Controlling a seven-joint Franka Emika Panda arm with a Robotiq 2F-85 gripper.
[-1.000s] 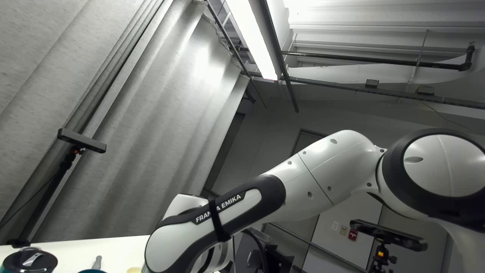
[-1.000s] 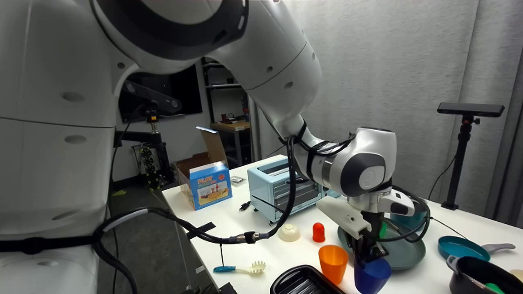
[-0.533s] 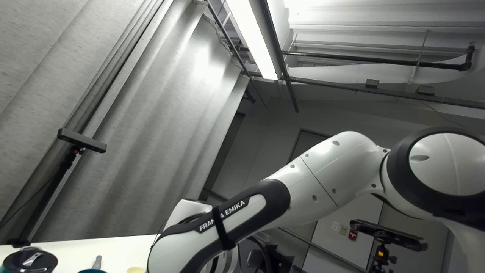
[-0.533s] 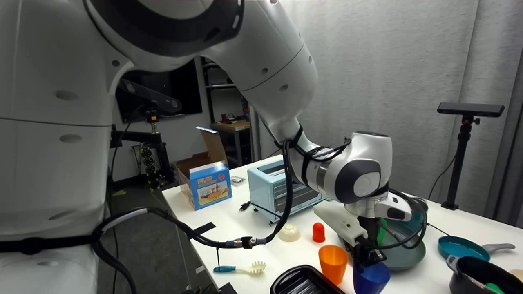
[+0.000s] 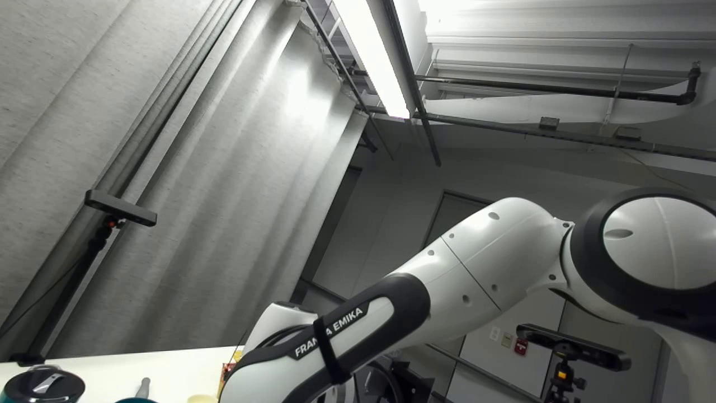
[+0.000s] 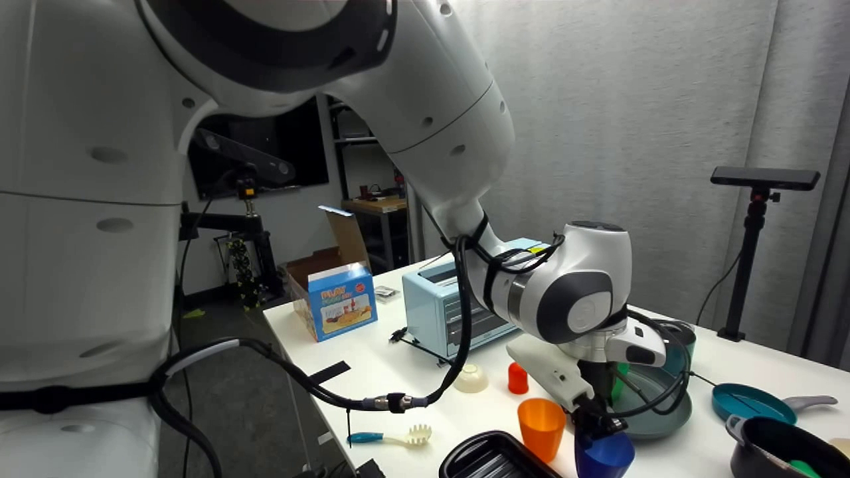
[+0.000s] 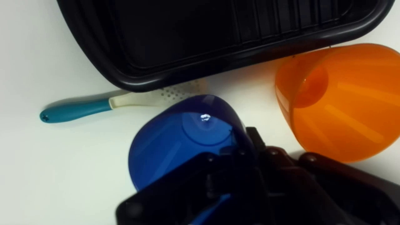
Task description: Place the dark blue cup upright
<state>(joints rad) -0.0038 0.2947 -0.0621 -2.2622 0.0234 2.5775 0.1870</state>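
One dark blue cup (image 7: 182,139), its wall pinched by the gripper (image 7: 244,143), has sunk slightly, so upright placement seems near.

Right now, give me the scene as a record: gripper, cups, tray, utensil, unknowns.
gripper: closed across the dark blue cup's rim
dark blue cup: mouth up, exact tilt unclear
orange cup: mouth up, apart from the blue one
black tray: beside both cups
slotted utensil: teal handle, head partly hidden
unknown: whether the blue cup's base touches the table
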